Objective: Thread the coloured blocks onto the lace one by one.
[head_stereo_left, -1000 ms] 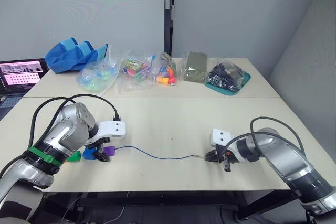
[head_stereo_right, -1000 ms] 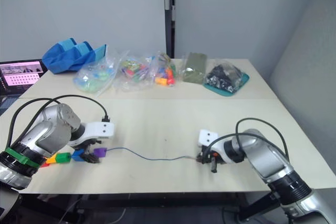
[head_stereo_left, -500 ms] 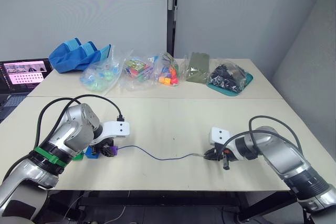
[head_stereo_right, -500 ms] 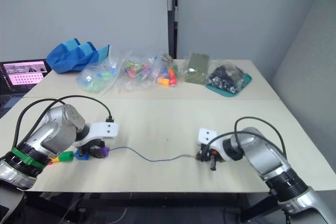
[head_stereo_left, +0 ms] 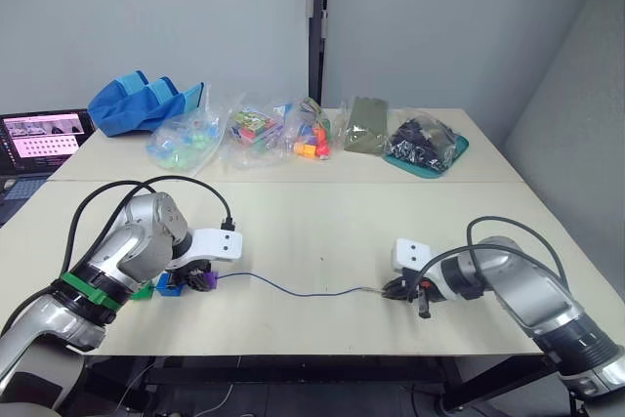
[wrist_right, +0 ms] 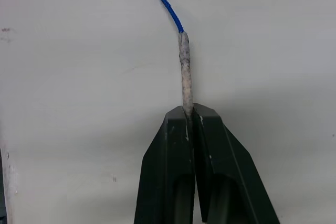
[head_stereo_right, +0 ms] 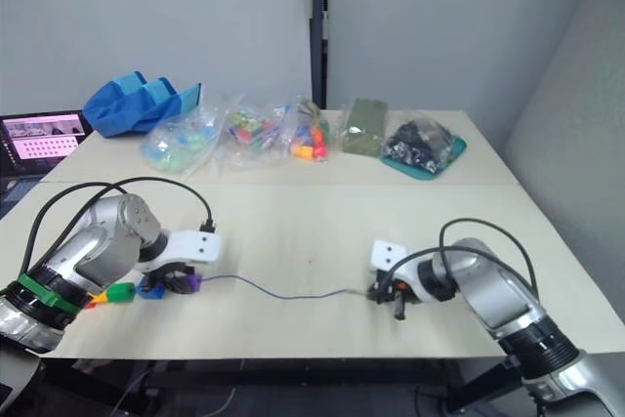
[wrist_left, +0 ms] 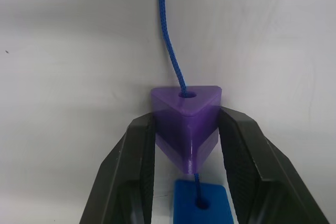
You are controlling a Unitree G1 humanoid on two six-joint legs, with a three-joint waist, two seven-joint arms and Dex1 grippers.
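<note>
- Head views: the thin dark blue lace (head_stereo_left: 293, 289) lies in a shallow curve across the pale tabletop (head_stereo_left: 322, 222), running between the two arms. At its left end the left gripper (head_stereo_left: 202, 278) pinches a small purple wedge-shaped block (head_stereo_left: 204, 280), with a blue block (head_stereo_left: 173, 285) and a green block (head_stereo_left: 143, 290) lined up just beside it. An orange-yellow block (head_stereo_right: 99, 295) sits past the green one. Clear plastic bags of mixed toys (head_stereo_left: 256, 131) and a blue fabric bag (head_stereo_left: 142, 103) lie close together at the far edge.
- Left wrist view: the two black fingers (wrist_left: 132, 174) press against both sides of the purple block; the lace passes through its hole and on into the blue block.
- Right wrist view: the right gripper (wrist_right: 187, 113) has its fingers pressed together, pinching the stiff pale tip (wrist_right: 185, 72) of the lace.
</note>
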